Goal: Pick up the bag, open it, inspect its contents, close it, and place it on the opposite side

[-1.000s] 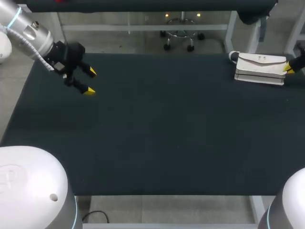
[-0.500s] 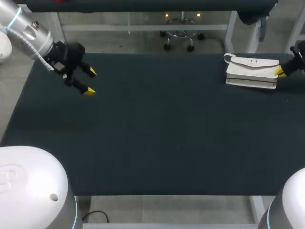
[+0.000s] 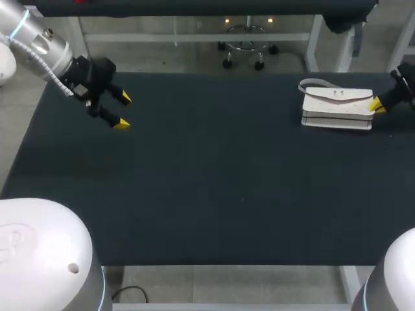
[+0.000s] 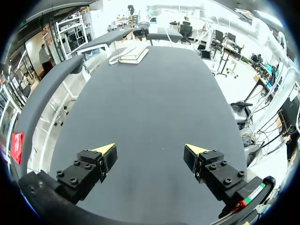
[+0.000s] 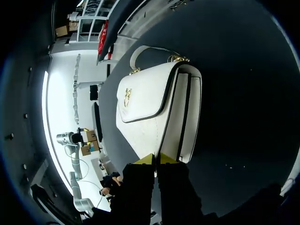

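Observation:
A white bag point(image 3: 337, 103) with a flap and a short strap lies at the table's far right. My right gripper point(image 3: 376, 105) is at its right end. In the right wrist view the bag point(image 5: 150, 108) fills the space ahead of the right gripper point(image 5: 156, 159), whose yellow tips are shut together on the bag's near end, where the flap's dark edge runs in between them. My left gripper point(image 3: 123, 110) hangs open over the far left of the table, nothing between its fingers. In the left wrist view the left gripper point(image 4: 150, 150) faces along the table, with the bag point(image 4: 129, 54) small at the far end.
The dark table point(image 3: 227, 181) carries nothing else. Its far edge runs just behind the bag, and its right edge is close beside the right gripper.
The bag and my right gripper have moved together to the left and slightly nearer, away from the table's right edge. The left arm has kept still.

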### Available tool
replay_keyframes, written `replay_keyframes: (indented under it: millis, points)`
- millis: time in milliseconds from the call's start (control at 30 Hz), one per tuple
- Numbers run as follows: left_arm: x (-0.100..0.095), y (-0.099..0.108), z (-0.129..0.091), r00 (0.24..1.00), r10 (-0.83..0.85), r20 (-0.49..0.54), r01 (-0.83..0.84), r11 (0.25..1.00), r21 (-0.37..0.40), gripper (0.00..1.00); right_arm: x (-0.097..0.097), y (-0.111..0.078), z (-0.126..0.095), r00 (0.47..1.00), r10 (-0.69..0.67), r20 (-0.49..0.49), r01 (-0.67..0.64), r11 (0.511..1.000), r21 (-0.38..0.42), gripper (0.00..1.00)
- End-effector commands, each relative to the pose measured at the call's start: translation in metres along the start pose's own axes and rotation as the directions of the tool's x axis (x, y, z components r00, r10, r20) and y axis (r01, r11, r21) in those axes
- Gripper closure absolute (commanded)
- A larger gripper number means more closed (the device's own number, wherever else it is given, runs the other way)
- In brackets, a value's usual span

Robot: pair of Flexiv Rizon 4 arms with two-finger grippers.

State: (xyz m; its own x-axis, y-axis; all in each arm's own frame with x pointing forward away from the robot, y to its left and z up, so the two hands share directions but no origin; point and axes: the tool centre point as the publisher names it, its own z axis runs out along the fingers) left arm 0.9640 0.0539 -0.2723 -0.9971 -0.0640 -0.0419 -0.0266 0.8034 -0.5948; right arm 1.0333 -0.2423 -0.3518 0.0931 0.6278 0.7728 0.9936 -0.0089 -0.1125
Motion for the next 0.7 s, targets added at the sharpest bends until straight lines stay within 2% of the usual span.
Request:
replay_keyframes:
  millis: [33,100,133,167,200,300,433,500,567,600,700]
  points:
    - [0.000,0.000,0.001,1.000,0.001,0.002,-0.001,1.000,0.002,0.00,-0.008,0.010,0.000,1.000,0.001,-0.009,0.000,0.997,0.080,0.89]
    - [0.000,0.000,0.001,1.000,0.001,0.002,-0.001,1.000,0.002,0.00,-0.010,0.012,-0.001,1.000,0.005,-0.008,-0.005,0.997,0.075,0.63]
    - [0.000,0.000,0.001,1.000,0.001,0.002,-0.001,1.000,0.002,0.00,-0.011,0.012,-0.002,1.000,0.012,0.001,-0.012,0.998,0.070,0.54]
    - [0.000,0.000,0.001,1.000,0.001,0.002,-0.001,1.000,0.002,0.00,-0.012,0.013,-0.004,1.000,0.014,0.002,-0.014,0.998,0.067,0.35]
    - [0.000,0.000,0.001,1.000,0.001,0.002,-0.001,1.000,0.002,0.00,-0.013,0.014,-0.006,1.000,0.015,-0.002,-0.015,0.998,0.057,0.24]
    - [0.000,0.000,0.001,1.000,0.001,0.002,-0.001,1.000,0.002,0.00,-0.014,0.017,-0.013,1.000,0.021,-0.011,-0.021,1.000,0.009,0.22]
    - [0.000,0.000,0.001,1.000,0.001,0.002,-0.001,1.000,0.002,0.00,-0.015,0.023,-0.020,0.999,0.041,0.005,-0.041,0.998,-0.039,0.26]
    - [0.000,0.000,0.001,1.000,0.001,0.002,-0.001,1.000,0.002,0.00,-0.013,0.024,-0.020,0.999,0.048,0.007,-0.047,0.998,-0.051,0.32]
    - [0.000,0.000,0.001,1.000,0.001,0.002,-0.001,1.000,0.002,0.00,-0.015,0.026,-0.018,0.999,0.055,0.000,-0.055,0.997,-0.060,0.42]
    - [0.000,0.000,0.001,1.000,0.001,0.002,-0.001,1.000,0.002,0.00,-0.016,0.027,-0.017,0.998,0.058,0.000,-0.058,0.996,-0.062,0.51]
    - [0.000,0.000,0.001,1.000,0.001,0.002,-0.001,1.000,0.002,0.00,-0.017,0.028,-0.012,0.997,0.071,-0.001,-0.071,0.996,-0.059,0.55]
